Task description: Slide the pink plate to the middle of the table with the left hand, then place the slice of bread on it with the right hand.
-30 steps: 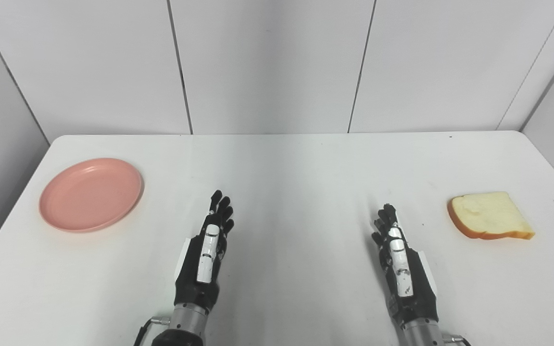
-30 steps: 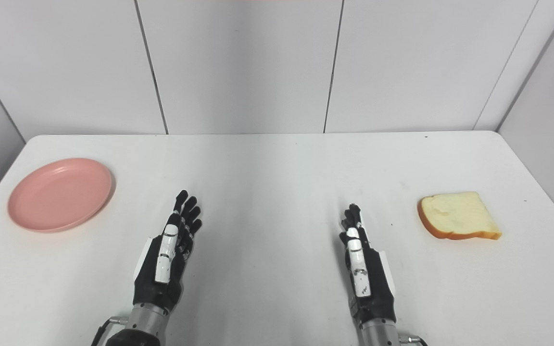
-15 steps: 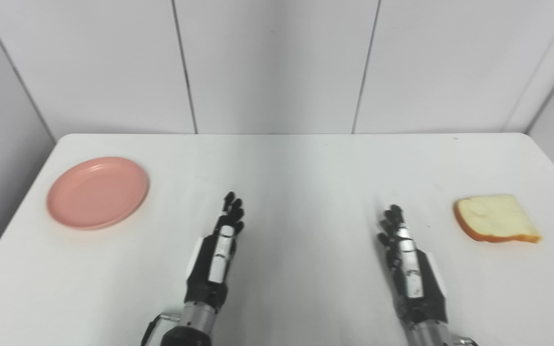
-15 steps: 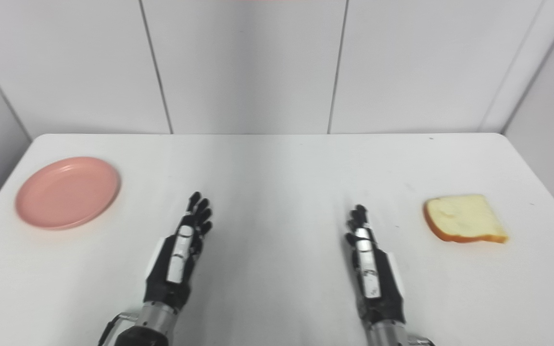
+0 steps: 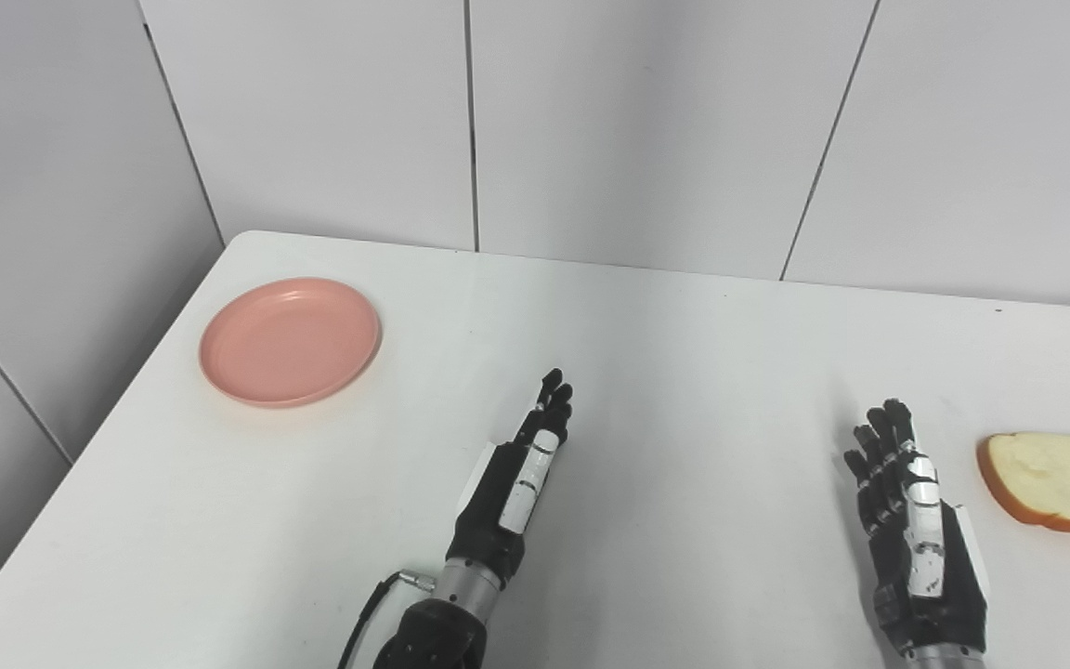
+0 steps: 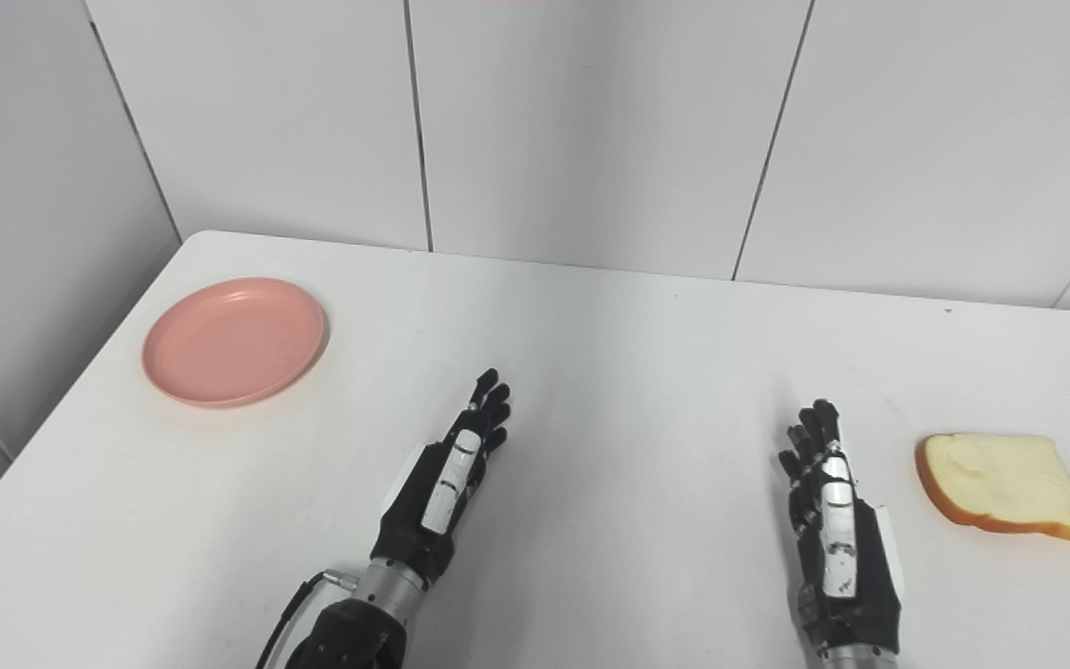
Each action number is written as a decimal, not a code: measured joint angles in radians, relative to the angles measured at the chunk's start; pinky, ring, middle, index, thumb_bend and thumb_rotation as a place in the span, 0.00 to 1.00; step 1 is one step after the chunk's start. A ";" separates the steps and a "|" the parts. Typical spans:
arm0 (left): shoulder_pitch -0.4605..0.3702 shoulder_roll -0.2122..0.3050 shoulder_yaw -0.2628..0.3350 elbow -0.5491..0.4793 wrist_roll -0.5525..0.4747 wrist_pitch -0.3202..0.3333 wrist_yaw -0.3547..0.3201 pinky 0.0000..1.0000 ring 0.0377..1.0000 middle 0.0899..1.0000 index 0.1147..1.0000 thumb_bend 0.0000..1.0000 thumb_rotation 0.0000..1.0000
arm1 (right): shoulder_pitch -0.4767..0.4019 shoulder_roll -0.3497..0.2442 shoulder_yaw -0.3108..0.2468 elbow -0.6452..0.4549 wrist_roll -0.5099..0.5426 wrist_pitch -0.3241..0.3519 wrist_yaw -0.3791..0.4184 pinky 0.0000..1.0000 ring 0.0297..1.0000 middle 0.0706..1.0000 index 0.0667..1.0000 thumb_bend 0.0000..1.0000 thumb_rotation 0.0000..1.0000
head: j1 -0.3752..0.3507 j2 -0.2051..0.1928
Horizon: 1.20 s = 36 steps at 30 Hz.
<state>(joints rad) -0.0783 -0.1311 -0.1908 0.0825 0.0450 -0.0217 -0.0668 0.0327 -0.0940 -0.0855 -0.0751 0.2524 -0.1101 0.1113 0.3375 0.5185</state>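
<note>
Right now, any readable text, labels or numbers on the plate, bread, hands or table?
None readable in either eye view.
The pink plate is plain.
The slice of bread carries no label.
The left hand and right hand show white panels without legible marks.
The table has only small dark specks, no text.

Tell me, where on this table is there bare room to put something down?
Widest: the stretch between the left robot hand and right robot hand, up to the far edge. Also the near-left corner below the pink plate. Tightest: between the right robot hand and the bread.
</note>
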 measured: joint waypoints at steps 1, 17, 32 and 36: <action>0.000 0.000 0.000 0.000 0.001 0.000 0.003 1.00 1.00 1.00 1.00 0.63 1.00 | 0.000 0.000 0.000 0.000 0.000 0.000 0.000 1.00 1.00 1.00 1.00 0.39 1.00 | -0.002 0.002; 0.003 -0.001 -0.006 -0.008 0.012 0.001 0.014 1.00 1.00 1.00 1.00 0.64 1.00 | 0.002 0.002 -0.001 -0.006 -0.014 0.000 -0.008 1.00 1.00 1.00 1.00 0.39 1.00 | -0.008 0.005; 0.010 0.007 -0.004 -0.030 -0.039 -0.002 -0.013 1.00 1.00 1.00 1.00 0.57 1.00 | 0.005 0.007 -0.001 -0.015 -0.018 0.001 -0.011 1.00 1.00 1.00 1.00 0.41 1.00 | -0.020 0.012; 0.032 0.001 0.005 -0.057 -0.067 -0.008 -0.025 1.00 1.00 1.00 1.00 0.51 1.00 | 0.010 0.010 -0.001 -0.024 -0.019 0.003 -0.012 1.00 1.00 1.00 1.00 0.41 1.00 | -0.023 0.017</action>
<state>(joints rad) -0.0460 -0.1298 -0.1861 0.0254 -0.0224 -0.0299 -0.0914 0.0431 -0.0840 -0.0863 -0.0988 0.2330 -0.1072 0.0991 0.3145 0.5354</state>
